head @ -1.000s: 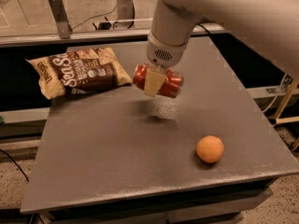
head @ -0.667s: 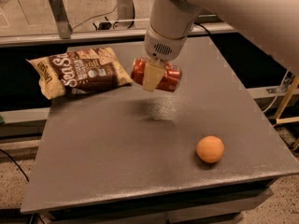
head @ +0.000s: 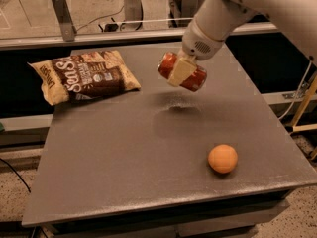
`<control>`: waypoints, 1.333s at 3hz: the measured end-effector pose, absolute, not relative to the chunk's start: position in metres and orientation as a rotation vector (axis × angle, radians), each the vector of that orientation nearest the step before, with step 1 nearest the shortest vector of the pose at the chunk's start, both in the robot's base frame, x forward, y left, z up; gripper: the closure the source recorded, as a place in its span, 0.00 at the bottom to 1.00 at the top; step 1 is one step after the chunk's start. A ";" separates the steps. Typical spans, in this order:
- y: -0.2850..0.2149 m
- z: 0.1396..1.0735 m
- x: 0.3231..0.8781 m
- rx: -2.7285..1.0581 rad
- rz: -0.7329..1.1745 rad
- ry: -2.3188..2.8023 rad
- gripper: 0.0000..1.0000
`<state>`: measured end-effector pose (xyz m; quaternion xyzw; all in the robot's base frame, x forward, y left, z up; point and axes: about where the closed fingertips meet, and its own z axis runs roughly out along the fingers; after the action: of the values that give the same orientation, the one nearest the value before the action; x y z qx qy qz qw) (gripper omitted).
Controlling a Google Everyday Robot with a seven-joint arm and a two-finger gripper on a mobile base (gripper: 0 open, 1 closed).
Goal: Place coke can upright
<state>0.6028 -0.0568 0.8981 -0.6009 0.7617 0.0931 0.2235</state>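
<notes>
So the arm comes in from the top right and most of it is cut off by the frame edge, you only get the white wrist end. The gripper is clamped across the middle of the coke can. One cream finger sits flat over the front of the can and covers the label, so I can't read any lettering. The other finger is behind the can and out of sight.

The can is up and to the left of the orange ball, well apart from it, and it's in the air over the grey table, not touching it. There's a dark shadow on the tabletop under it, also up-left of the ball.

The can is nowhere near upright. It's basically on its side, with the long axis running from upper left down to lower right, the left end a bit higher. Red body pokes out on both sides of the finger.

A chip bag lies flat far to the ball's upper left, and its print is only partly legible.
</notes>
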 end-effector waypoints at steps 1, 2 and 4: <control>-0.105 0.877 0.648 -1.400 0.552 1.948 1.00; -0.128 0.869 0.667 -1.209 0.714 1.789 1.00; -0.128 0.869 0.667 -1.209 0.714 1.789 1.00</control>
<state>0.6668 -0.1275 0.8693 -0.4824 0.7137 0.2850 0.4203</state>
